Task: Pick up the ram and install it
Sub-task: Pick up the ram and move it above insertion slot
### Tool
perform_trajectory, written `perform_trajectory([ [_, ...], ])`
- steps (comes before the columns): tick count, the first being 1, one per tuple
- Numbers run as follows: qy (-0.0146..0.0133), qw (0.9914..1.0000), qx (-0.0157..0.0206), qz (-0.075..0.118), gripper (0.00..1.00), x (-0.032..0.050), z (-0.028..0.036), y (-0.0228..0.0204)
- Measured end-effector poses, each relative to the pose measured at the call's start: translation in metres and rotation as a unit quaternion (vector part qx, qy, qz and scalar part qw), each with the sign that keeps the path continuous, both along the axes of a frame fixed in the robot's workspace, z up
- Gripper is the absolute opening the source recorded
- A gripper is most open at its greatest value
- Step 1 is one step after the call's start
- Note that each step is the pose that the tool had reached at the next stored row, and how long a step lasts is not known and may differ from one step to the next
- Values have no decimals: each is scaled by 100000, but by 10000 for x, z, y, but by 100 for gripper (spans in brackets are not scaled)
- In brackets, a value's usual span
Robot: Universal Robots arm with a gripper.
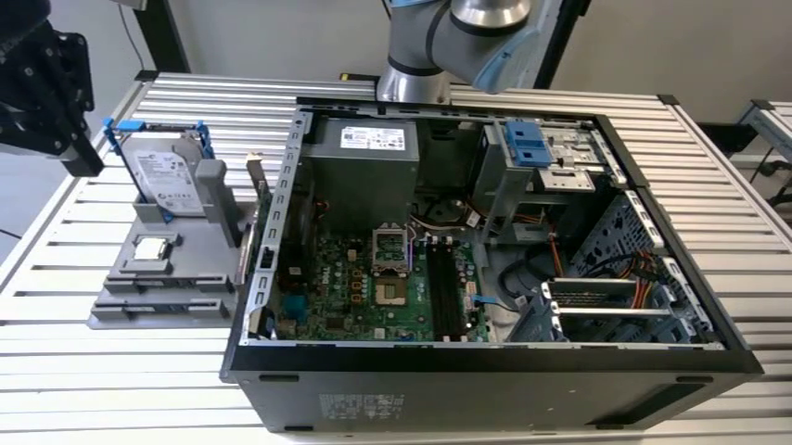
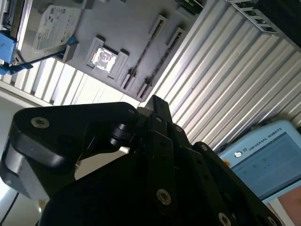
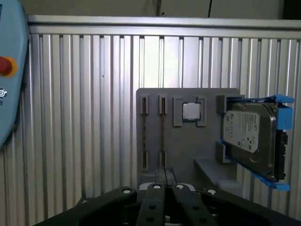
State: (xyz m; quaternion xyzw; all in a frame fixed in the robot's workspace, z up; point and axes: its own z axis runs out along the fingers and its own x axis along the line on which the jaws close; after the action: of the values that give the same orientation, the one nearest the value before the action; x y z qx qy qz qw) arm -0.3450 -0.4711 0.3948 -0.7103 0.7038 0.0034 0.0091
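**Gripper closed and empty, lined up on the ram holder**

Gripper [image 3: 165, 172]: fingers pressed together, nothing btwn them. It hangs above the worktop [image 3: 84, 117], just short of the grey fixture [image 3: 183, 155]. Its centreline falls on one of the fixture's two narrow slots. A thin dark edge runs along that slot, prob. the ram [image 3: 162, 134] standing on edge, tho too thin to be sure. Stood that way, its top edge is free for a pinch from above, which is likely why the holder keeps it upright. Ram not yet touched; gripper is apart from it.

Further along the fixture: a small square processor chip [image 3: 191, 111] in its own pocket. Then a hard drive [image 3: 248, 136] propped in a blue bracket. Each has room around it for access.

Further off, in the exterior view, the open PC case [image 1: 495, 357] lies on its side at the exterior view's right of the fixture. Its motherboard [image 1: 359, 278] faces up, so the long memory slots [image 1: 443, 283] can be reached from above. Arm [image 1: 452, 37] is based at the far edge behind the case. Its wrist sits out at the exterior view's far left, w/ fingers angled back down at the fixture.
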Motion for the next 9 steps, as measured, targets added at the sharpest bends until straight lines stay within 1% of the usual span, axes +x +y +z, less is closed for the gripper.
perform_trajectory([
  [3, -6, 99988, -103, 1515, 0, 0, 4, 0],
  [6, 10, 99958, -447, 2862, 0, -3, 5, 0],
  [9, 38, 99906, -767, 4270, 0, -6, 6, -1],
])
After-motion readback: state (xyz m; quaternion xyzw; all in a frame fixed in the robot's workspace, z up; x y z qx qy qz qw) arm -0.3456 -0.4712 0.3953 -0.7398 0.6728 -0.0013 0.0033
